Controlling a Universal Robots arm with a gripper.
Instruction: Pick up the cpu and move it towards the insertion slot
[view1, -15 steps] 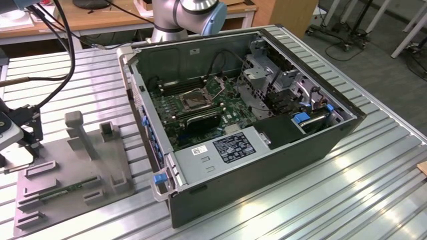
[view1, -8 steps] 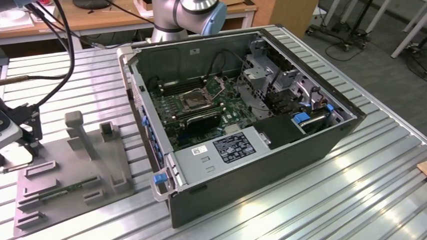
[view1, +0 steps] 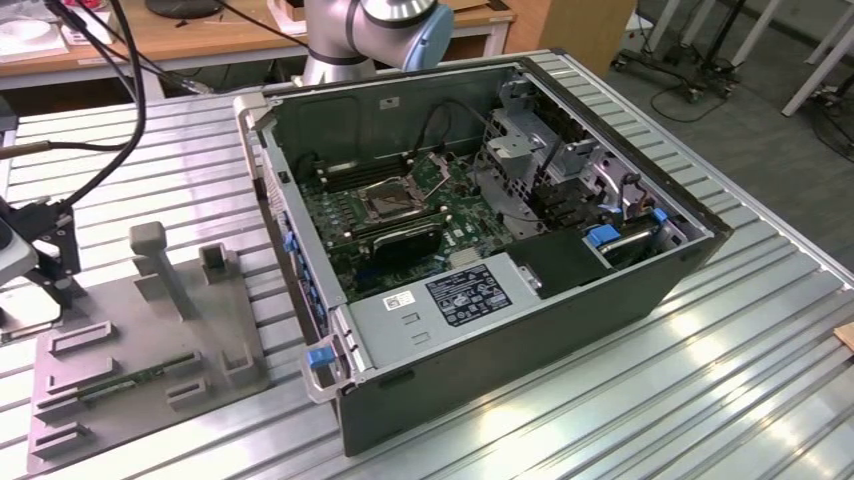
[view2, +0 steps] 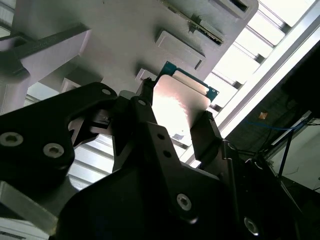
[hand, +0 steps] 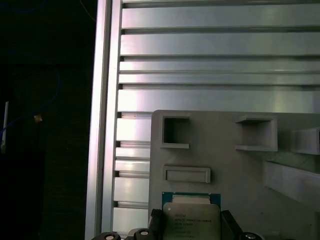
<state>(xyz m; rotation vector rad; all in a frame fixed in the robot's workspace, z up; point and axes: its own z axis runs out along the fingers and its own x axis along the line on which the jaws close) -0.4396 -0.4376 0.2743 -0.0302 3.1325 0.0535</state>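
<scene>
The cpu (view2: 182, 100) held between the claw's (view2: 176, 120) matt black fingers (view2: 209, 137) has a smooth, silvery metal lid that glares with reflected light, and it is edged by green circuit board. Below the claw, the tray (hand: 225, 150) is matt grey plastic, faintly rough. Around it, the worktop (hand: 220, 45) is ribbed, brushed metal with a soft sheen.

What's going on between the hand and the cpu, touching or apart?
Touching. In the second wrist view the hand has its fingers closed on opposite edges of the cpu, no gap visible; the first wrist view shows the same.
</scene>
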